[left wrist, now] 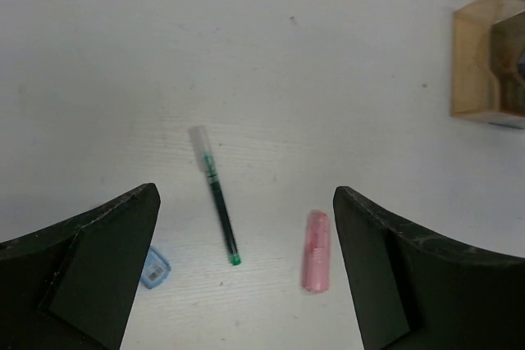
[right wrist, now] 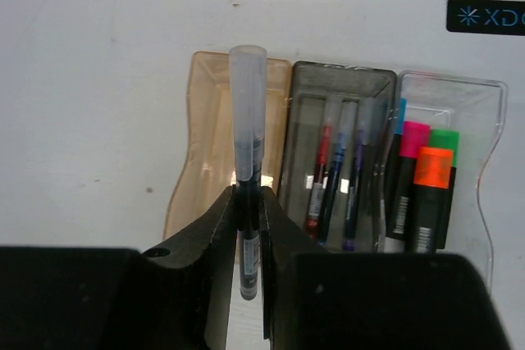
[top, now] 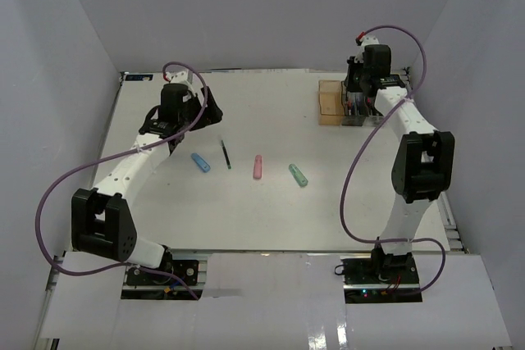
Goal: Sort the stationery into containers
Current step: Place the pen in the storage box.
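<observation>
My right jaws pinch a thin clear-capped pen (right wrist: 248,145) by its barrel, light, stiff, likely slick, seemingly over the amber bin (right wrist: 205,120) beside the smoky grey bin (right wrist: 344,71), while my left jaws gape empty above a green-tipped pen (left wrist: 218,202) on the table (left wrist: 328,55).

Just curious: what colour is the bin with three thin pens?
Smoky grey bin; best in right wrist view.
</observation>
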You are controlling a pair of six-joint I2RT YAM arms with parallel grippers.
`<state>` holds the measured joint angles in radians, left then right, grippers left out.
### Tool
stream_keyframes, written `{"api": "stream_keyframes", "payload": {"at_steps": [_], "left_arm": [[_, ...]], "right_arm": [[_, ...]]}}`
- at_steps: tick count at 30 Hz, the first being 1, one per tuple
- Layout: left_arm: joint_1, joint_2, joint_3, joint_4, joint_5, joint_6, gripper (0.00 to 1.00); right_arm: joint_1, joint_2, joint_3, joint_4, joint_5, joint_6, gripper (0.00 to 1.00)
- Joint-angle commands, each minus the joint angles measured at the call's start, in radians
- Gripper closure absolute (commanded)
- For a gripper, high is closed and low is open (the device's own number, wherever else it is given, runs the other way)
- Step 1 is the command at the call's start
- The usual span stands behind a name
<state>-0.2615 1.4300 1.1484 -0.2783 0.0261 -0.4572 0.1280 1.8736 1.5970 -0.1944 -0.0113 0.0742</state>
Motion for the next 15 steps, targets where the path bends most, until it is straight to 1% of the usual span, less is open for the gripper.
{"api": "stream_keyframes", "payload": {"at_steps": [1, 3, 4, 8, 11, 14, 15], "left_arm": [[0.005, -0.008, -0.064, -0.056, -0.115, 0.069, 0.02], [0.007, -0.003, -0.056, -0.079, -0.111, 0.078, 0.02], [0.005, -0.005, -0.058, -0.076, -0.107, 0.081, 0.02], [0.008, -0.013, -0.053, -0.071, -0.077, 0.086, 0.02], [0.01, -0.008, -0.055, -0.07, -0.084, 0.089, 0.02], [0.011, 0.006, -0.053, -0.073, -0.077, 0.095, 0.02], [0.011, 0.009, -0.052, -0.07, -0.072, 0.094, 0.02]], "right_arm": [[-0.025, 0.085, 0.137, -0.075, 0.097, -0.07, 0.89], [-0.034, 0.137, 0.182, -0.109, 0.117, -0.073, 0.89], [-0.04, 0.153, 0.201, -0.112, 0.12, -0.1, 0.88], [-0.051, 0.216, 0.219, -0.112, 0.119, -0.097, 0.86], [-0.056, 0.262, 0.234, -0.122, 0.111, -0.093, 0.81], [-0.056, 0.295, 0.25, -0.138, 0.105, -0.082, 0.7], [-0.056, 0.3, 0.247, -0.146, 0.103, -0.082, 0.68]]}}
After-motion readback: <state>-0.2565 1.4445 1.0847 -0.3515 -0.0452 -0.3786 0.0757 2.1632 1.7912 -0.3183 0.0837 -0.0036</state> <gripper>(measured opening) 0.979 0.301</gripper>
